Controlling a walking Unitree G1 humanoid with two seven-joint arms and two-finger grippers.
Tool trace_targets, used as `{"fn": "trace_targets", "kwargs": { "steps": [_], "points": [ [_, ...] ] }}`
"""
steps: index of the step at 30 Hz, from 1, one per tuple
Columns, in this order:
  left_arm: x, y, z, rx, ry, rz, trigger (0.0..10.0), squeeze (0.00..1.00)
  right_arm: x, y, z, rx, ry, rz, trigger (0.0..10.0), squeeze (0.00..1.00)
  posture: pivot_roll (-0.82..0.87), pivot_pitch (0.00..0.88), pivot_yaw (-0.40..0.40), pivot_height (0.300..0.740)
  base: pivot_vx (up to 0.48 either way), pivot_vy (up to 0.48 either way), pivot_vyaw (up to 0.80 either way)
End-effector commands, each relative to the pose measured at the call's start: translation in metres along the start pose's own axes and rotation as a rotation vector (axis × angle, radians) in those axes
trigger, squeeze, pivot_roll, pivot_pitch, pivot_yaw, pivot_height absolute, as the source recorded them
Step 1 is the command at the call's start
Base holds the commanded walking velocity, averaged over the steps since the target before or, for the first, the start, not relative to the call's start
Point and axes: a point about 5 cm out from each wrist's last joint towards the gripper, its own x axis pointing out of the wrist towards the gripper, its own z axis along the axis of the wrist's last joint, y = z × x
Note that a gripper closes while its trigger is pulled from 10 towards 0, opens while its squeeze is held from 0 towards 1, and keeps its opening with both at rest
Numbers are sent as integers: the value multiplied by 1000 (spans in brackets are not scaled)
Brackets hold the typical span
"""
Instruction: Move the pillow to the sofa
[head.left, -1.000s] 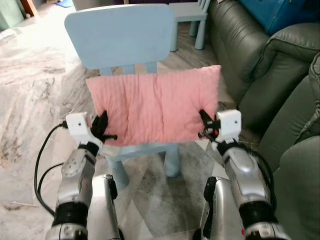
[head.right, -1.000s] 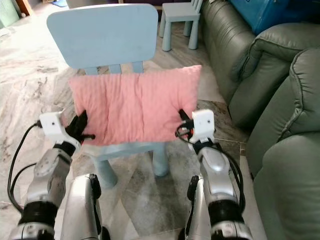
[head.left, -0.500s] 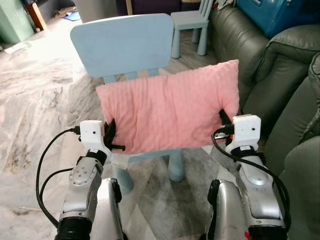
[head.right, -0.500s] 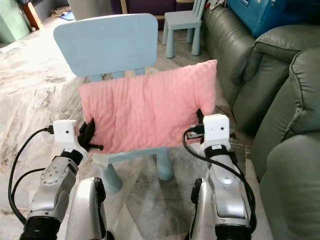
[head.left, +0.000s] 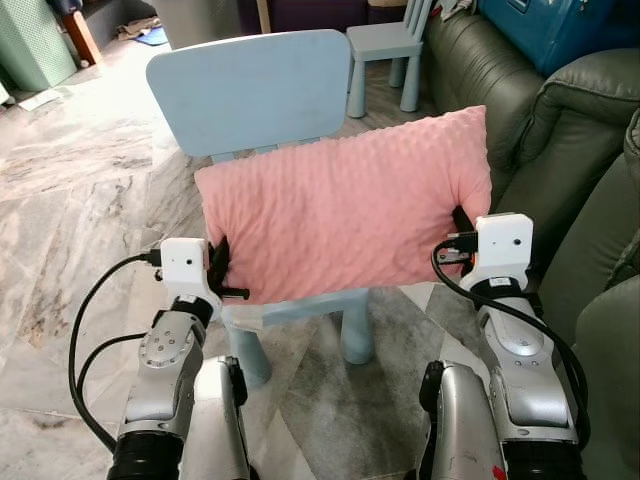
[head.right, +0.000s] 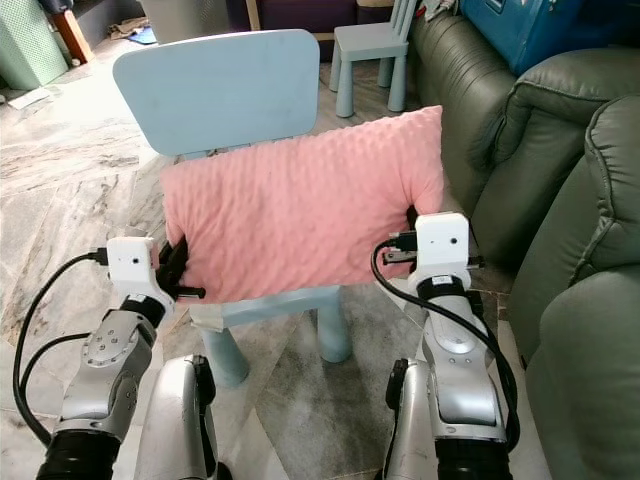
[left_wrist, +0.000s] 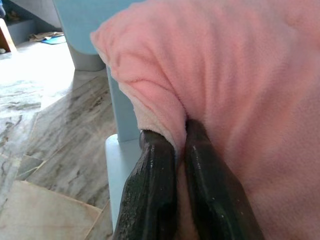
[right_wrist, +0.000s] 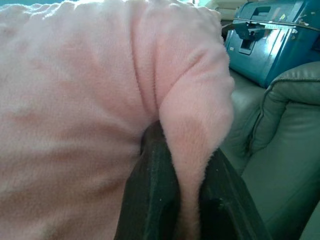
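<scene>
left gripper (left_wrist: 176, 150): your fingers pinch the pillow's corner fold.
right gripper (right_wrist: 182, 165): clamped on the opposite corner.
pillow (head.left: 340, 205): one, pink, held up between your grippers, before the chair back.
chair (head.left: 245, 90): one light blue; seat mostly hidden.
sofa (head.left: 570, 110): just right; stool (head.left: 385, 45) beyond.

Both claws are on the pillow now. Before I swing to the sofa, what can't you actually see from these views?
- Chair seat: covered by the pillow in both eye views, so whether the pillow has lifted off it is unclear.
- Left claw and right claw tips: buried in pillow folds in the wrist views.
- Sofa seat: cut off by the eye views' right edge.
</scene>
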Motion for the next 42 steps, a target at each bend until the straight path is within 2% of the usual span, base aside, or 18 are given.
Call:
{"fn": "trace_targets", "kwargs": {
  "steps": [1,13,42],
  "points": [
    [0,5,5,10,-11,30,10000,0,3,-3,12,3,-43,-24,10000,0,-5,0,50,429,0,0,0],
    [0,6,3,9,-1,33,10000,0,3,-1,11,8,-31,-12,10000,0,-9,0,51,429,0,0,0],
    [0,4,1,15,5,24,10000,0,1,-3,9,18,-20,-10,10000,0,-13,0,55,590,0,0,0]
  ]
}}
